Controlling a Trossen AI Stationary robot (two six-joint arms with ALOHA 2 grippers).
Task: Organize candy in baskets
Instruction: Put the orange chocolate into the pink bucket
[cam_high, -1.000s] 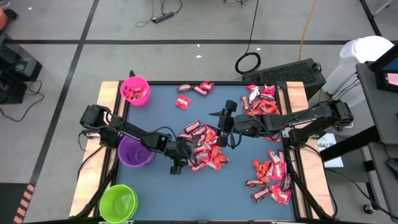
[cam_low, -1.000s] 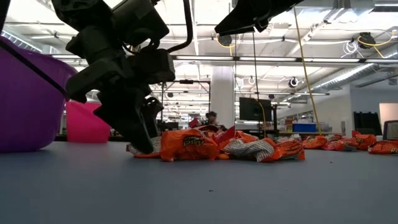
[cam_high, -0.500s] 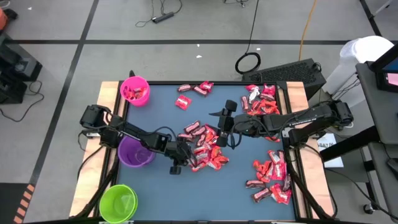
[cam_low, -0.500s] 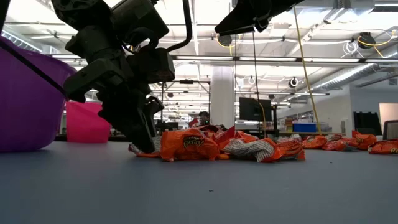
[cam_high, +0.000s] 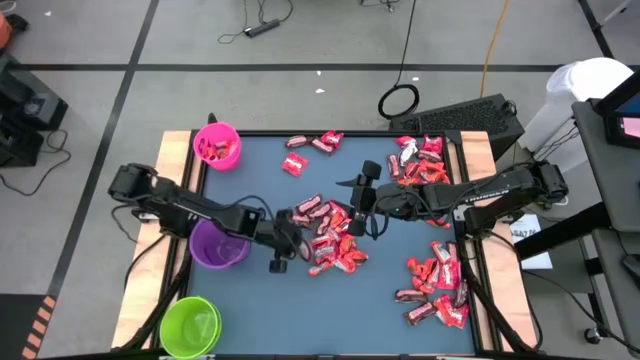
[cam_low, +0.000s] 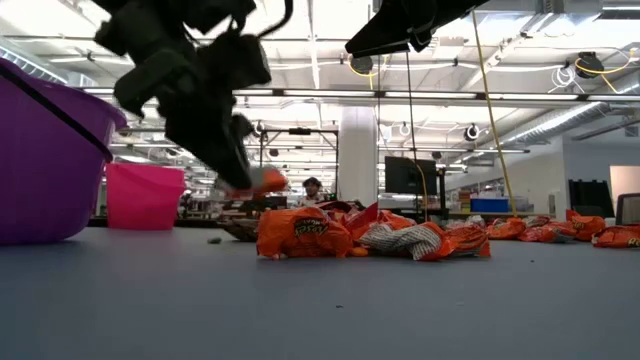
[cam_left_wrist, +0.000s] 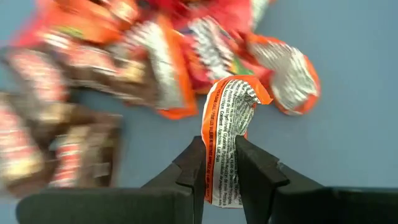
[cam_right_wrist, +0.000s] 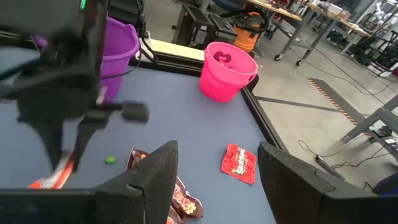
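Left wrist view gives me the left gripper (cam_left_wrist: 220, 163) clamped on one orange-wrapped candy (cam_left_wrist: 225, 140), its wrapper standing up between both fingers, lifted above the central candy pile (cam_high: 330, 235). My right gripper (cam_high: 362, 198) hovers beside that pile, fingers apart.

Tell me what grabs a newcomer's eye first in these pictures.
The left gripper pinches one orange-and-white wrapped candy, lifted off the blue table beside the central heap of shiny red wrapped candies. Along the left edge stand bright pink, purple and lime green plastic tubs.
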